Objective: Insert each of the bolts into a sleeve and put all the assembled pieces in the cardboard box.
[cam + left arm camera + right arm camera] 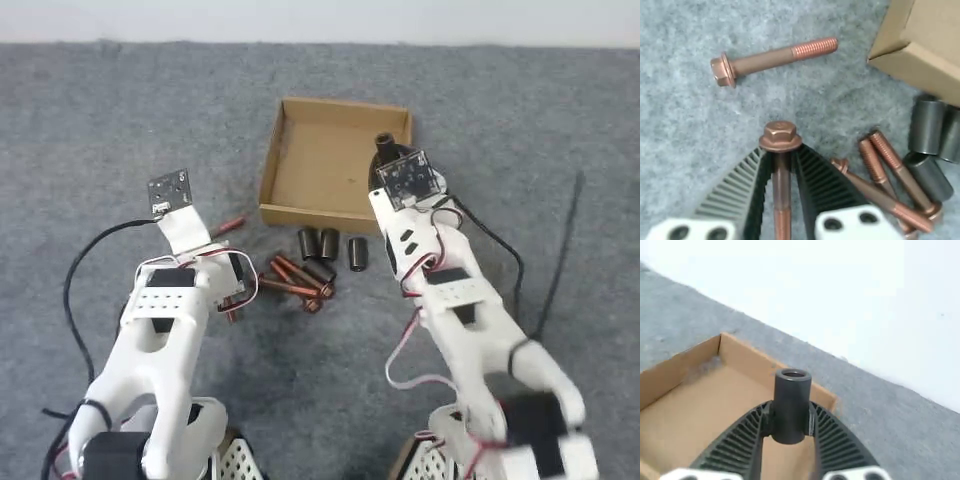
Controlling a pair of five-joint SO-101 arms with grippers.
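Bolt (780, 137) in left gripper (781, 152), sleeve (792, 402) in right gripper (790, 417) (over box (690, 410))

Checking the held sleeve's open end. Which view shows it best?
Right wrist view: the sleeve sits clamped in the right gripper, bore visible. High view shows its top over the cardboard box.

**Loose parts, two held**

Four dark sleeves (329, 245) sat just outside the near wall of the open cardboard box (320, 165), copper bolts (298, 280) heaped past them, one lone bolt (772, 59) off its corner. Another bolt (781, 165) was gripped by its shank; a fifth sleeve (791, 405) was held upright over the box.
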